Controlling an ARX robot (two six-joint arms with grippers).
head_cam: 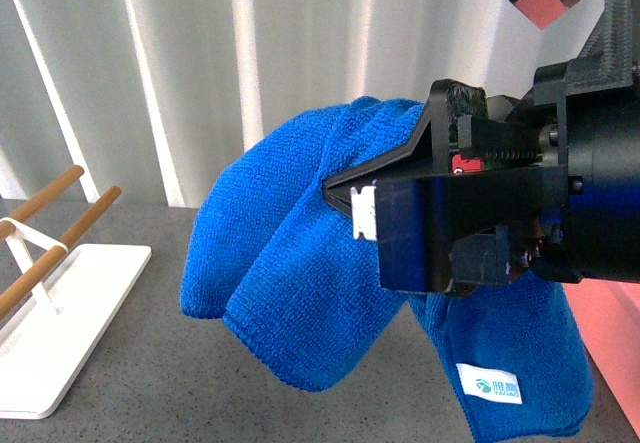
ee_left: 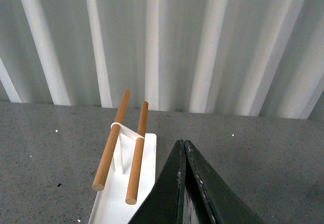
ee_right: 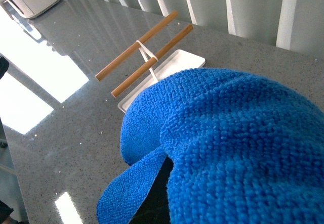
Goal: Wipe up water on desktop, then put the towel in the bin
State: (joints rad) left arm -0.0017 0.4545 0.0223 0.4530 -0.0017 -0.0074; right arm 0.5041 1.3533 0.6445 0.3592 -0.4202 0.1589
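Pincer, right (head_cam: 350,198): jaws clamped on the towel (head_cam: 290,263), which you hold bunched in the air over the surface (head_cam: 130,363). Pincer, left (ee_left: 183,148): tips pressed together, nothing between them.

Bin (head_cam: 612,343): only a pink sliver shows at the right edge, just beside the hanging cloth.

Risk: the folds hang loose, so a trailing flap could catch the bin rim or drape outside it on release.

Towel: royal blue, fluffy, doubled into soft lobes, white label (head_cam: 490,388) on the lowest flap.

Rack (head_cam: 60,313): well to the left, apart.
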